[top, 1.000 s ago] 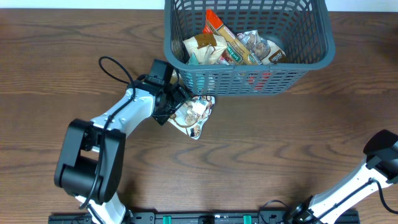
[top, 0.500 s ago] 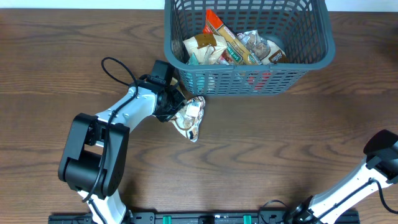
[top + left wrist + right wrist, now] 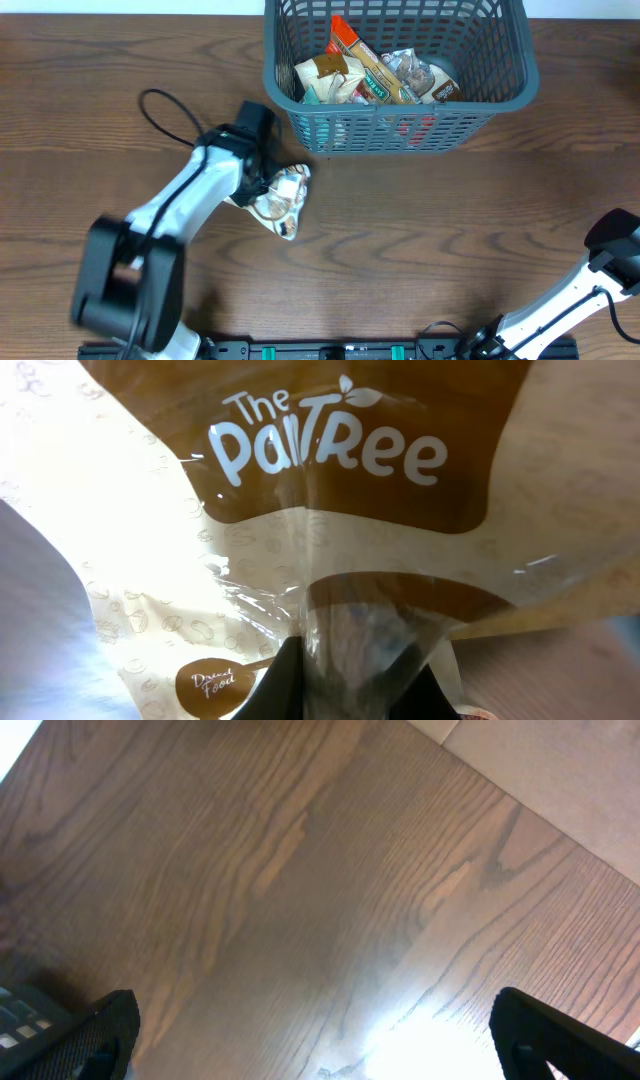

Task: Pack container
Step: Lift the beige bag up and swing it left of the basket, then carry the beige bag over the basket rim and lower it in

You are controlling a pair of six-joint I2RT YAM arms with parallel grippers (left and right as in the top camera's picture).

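Looking down on the grey-blue basket (image 3: 420,128) at 12 to 1 o'clock on the desk (image 3: 450,240): laid with its long axis from 9 to 3 o'clock, mouth turned straight up, partly filled with snack packets (image 3: 370,75). Toward 7 o'clock from its left front corner, clear of the wall, the left tool (image 3: 268,188) clamped shut on a brown-and-cream snack bag (image 3: 285,202) (printed "The PaiTree" in the wrist view).

Against a second ago: then spread open around that bag right under the corner, now closed and drawn off toward 7 o'clock, bag along with it, arm (image 3: 170,215) blurred.

Over at the right tool (image 3: 315,1020): spread wide, nothing held, above bare dark wood grain. Pale floor (image 3: 560,770) past the desk edge at 1 o'clock there.
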